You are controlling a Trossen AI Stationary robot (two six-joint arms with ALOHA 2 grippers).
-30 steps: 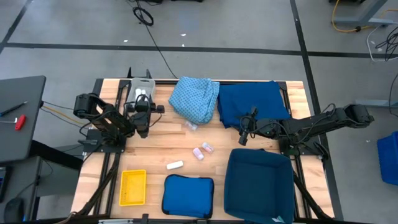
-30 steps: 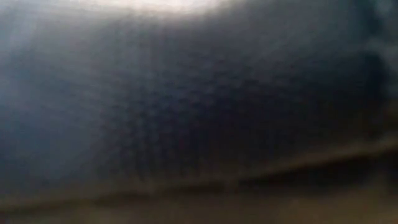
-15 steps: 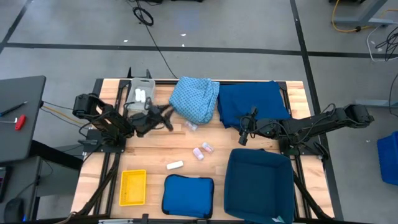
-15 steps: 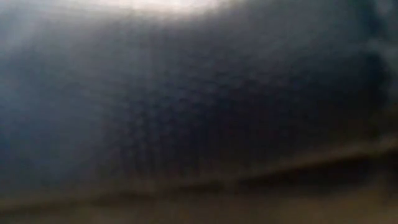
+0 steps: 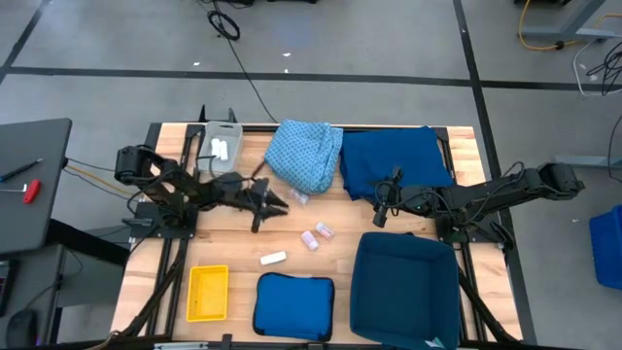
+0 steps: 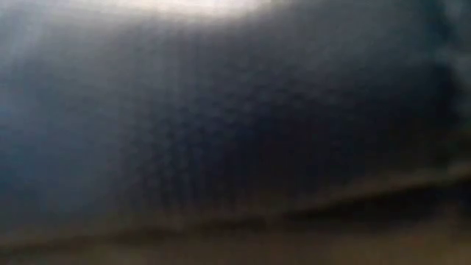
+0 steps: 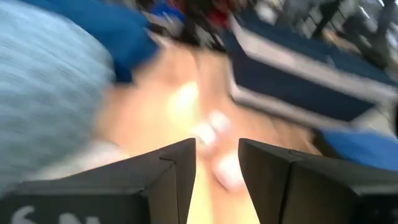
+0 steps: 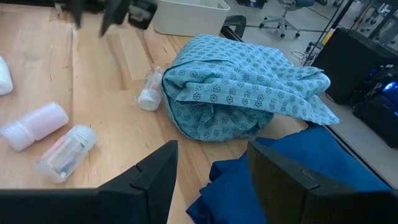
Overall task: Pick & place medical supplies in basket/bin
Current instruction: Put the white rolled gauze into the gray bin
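High view: the left gripper [image 5: 275,204] reaches over the bare tabletop [image 5: 175,255] just short of the light blue patterned cloth [image 5: 306,156], its fingers [image 7: 165,180] parted with nothing between them. The right gripper [image 5: 381,212] hangs at the near edge of the dark blue cloth [image 5: 394,160], fingers [image 8: 152,180] spread and empty. The patterned cloth lies bunched in a rounded heap, touching the flat dark blue cloth beside it. A small clear vial [image 8: 149,94] rests against the heap. Two pale pink bottles [image 5: 317,235] lie side by side mid-table, and a white roll [image 5: 273,258] lies near them. The grey tray [image 5: 220,146] at the far edge holds two white pieces [image 5: 220,149]. The yellow mesh basket [image 5: 208,293], blue pad [image 5: 293,306] and dark blue bin [image 5: 405,289] line the near edge
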